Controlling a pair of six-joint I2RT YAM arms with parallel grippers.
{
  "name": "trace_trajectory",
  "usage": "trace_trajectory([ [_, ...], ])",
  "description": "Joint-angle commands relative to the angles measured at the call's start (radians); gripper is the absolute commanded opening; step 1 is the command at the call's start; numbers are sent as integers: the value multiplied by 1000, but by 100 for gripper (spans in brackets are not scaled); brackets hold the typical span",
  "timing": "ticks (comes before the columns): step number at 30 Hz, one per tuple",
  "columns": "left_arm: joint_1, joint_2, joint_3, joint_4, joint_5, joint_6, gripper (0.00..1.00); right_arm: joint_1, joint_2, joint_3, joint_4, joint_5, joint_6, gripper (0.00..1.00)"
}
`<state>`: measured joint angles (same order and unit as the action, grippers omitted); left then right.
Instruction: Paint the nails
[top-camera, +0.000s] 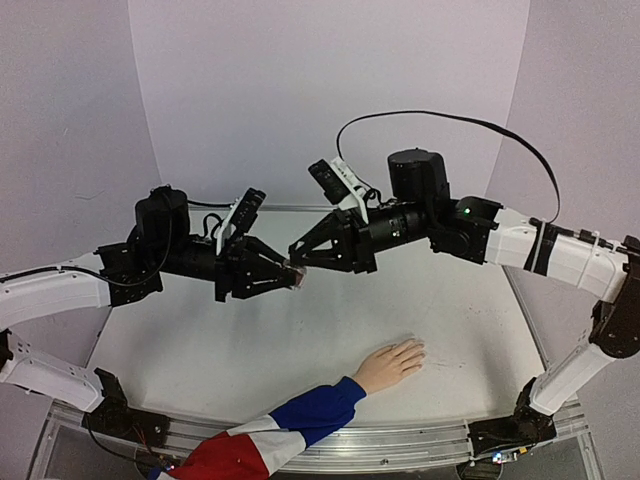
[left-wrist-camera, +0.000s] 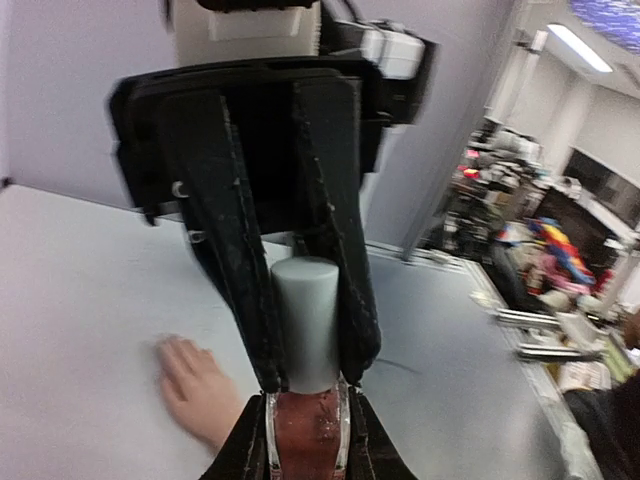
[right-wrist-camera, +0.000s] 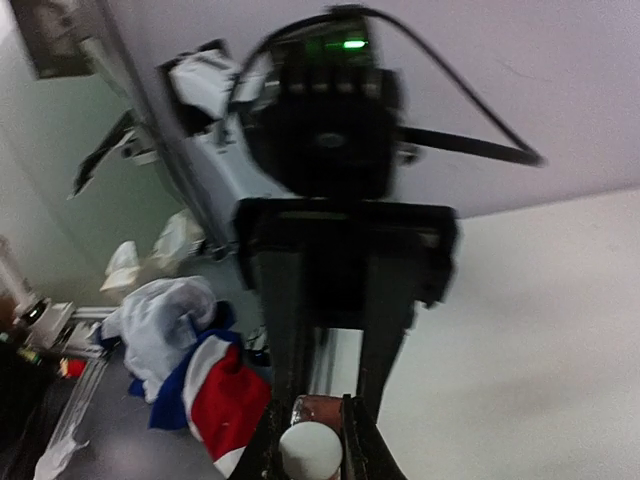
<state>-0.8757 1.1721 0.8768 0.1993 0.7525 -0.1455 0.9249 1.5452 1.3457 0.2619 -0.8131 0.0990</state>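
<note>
A small bottle of pinkish-red polish (top-camera: 297, 272) with a white cap (left-wrist-camera: 305, 325) is held in mid-air between both grippers. My left gripper (top-camera: 283, 277) is shut on the glass body (left-wrist-camera: 306, 440). My right gripper (top-camera: 300, 256) is shut on the cap, which also shows in the right wrist view (right-wrist-camera: 310, 452). The pale hand (top-camera: 390, 363) lies flat on the table at the near side, fingers pointing right, with a blue, white and red sleeve (top-camera: 280, 430). Its nails (top-camera: 420, 349) are too small to make out. The hand also shows, blurred, in the left wrist view (left-wrist-camera: 200, 390).
The white table (top-camera: 200, 340) runs to a metal rail at its near edge (top-camera: 400, 440). Grey walls stand behind and to the sides. A black cable (top-camera: 450, 120) loops above the right arm. The sleeve shows in the right wrist view (right-wrist-camera: 215, 395).
</note>
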Motion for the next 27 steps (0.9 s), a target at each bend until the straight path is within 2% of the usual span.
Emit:
trace_trajectory([
  [1,1,-22,140,120,560,-121,0,30,12,26,-115,-388,-126,0],
  [4,1,-42,115,120,455,-76,0,30,7,30,-125,-334,-134,0],
  [8,1,-77,52,95,96,33,0,30,-61,1,-124,-77,-168,2],
  [11,1,-89,1,88,-272,106,0,31,-132,-40,-117,223,-155,29],
  [14,-5,-62,-19,89,-588,158,0,30,-162,-74,-102,570,-91,66],
  [15,-7,-40,-14,89,-681,194,0,30,-163,-79,-96,677,-50,75],
  [18,-14,49,35,90,-884,257,0,29,-133,-46,-88,928,59,89],
  [22,-15,189,135,96,-1016,295,0,29,-18,62,-79,1132,206,91],
  [27,-17,320,232,113,-1096,312,0,30,185,262,-91,1198,340,87],
])
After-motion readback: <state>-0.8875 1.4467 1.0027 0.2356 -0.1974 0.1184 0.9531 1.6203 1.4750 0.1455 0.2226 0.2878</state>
